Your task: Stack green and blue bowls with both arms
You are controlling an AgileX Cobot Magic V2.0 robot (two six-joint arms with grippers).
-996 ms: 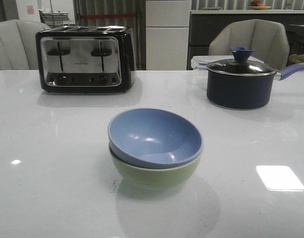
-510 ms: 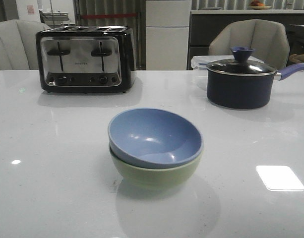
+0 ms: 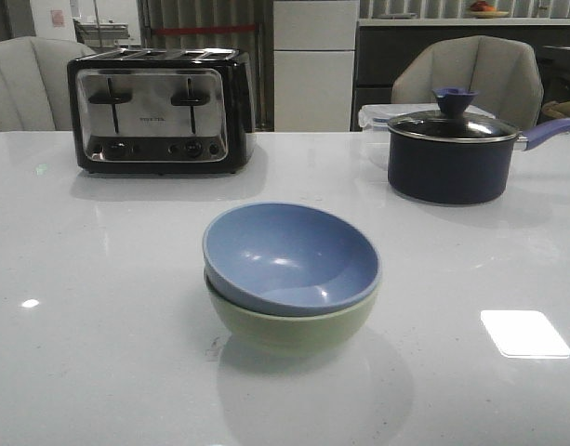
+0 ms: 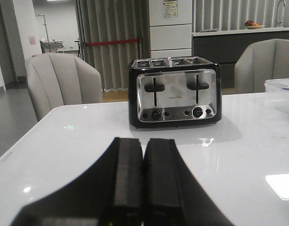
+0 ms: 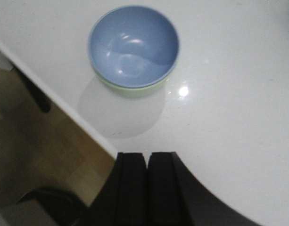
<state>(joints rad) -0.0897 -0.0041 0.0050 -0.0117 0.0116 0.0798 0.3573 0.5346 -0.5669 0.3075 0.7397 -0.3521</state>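
The round, matte dusty-blue bowl (image 3: 290,256) is seen nested inside the round, matte pale sage-green bowl (image 3: 289,325) of equal size, w/ the blue rim riding slightly above the green one and tipped a little rather than level. The pair is set on the glossy white desk (image 3: 99,279), roughly mid-desk in the front view, well apart from the chrome-and-black four-slot toaster (image 3: 160,111) at the back left and the dark navy lidded saucepan (image 3: 449,153) at the back right.

The stack is judged complete, so no grasp seems called for; the relation that counts is clearance btwn the stack and each claw. In the right wrist view the stacked bowls are caught ahead of and below the right black claw (image 5: 147,188), well apart from it, w/ the desk edge and floor also visible, so the right arm is taken to be raised and pulled back near the desk's edge. Its jaws are pressed together, nothing held.

The left black claw (image 4: 143,183) is pointed level across the desk toward the toaster; neither bowl is caught in that view. Its jaws likewise meet flush, empty. Neither arm appears in the front view. The right arm is judged nearer the bowls, though that can't be confirmed for the left.
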